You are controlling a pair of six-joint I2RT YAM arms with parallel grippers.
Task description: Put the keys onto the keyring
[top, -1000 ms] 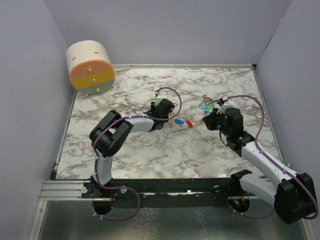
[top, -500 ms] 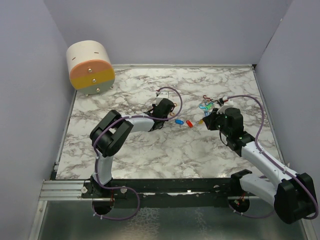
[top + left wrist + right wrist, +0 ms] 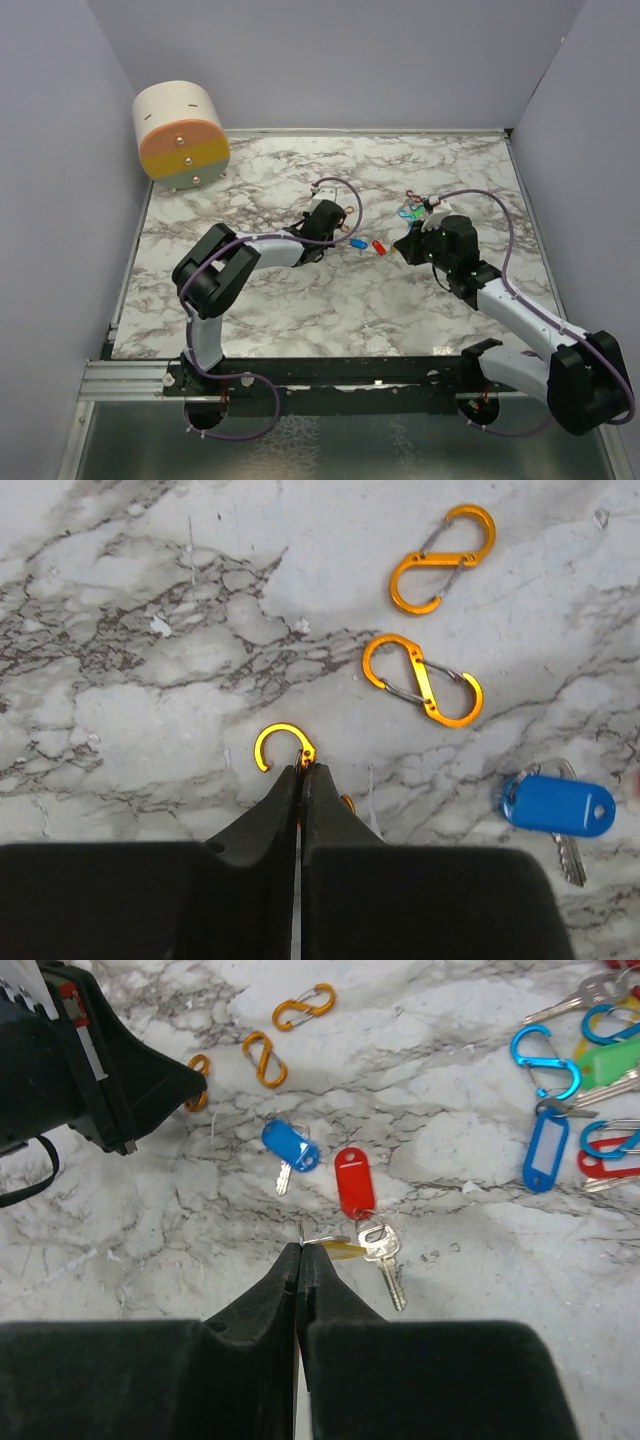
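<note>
In the left wrist view my left gripper [image 3: 302, 770] is shut on an orange figure-eight clip [image 3: 280, 745], whose open upper loop sticks out past the tips. A blue-tagged key [image 3: 558, 805] lies to its right. In the right wrist view my right gripper [image 3: 300, 1250] is shut on the thin metal ring of a yellow-tagged key [image 3: 343, 1249], well above the table. A red-tagged key [image 3: 353, 1182] with a silver blade and the blue-tagged key [image 3: 290, 1145] lie just beyond it. In the top view the two grippers [image 3: 335, 228] [image 3: 403, 243] face each other across these keys.
Two more orange clips [image 3: 440, 560] [image 3: 422, 680] lie beyond the left gripper. A pile of blue carabiners, tags and keys [image 3: 560, 1070] lies at the right gripper's far right. A tan, orange and grey cylinder [image 3: 180, 135] stands at the back left corner.
My right gripper has moved a little left, toward the red and blue keys. The left wrist has shifted slightly toward me. The left gripper has closed; the right stays shut.
</note>
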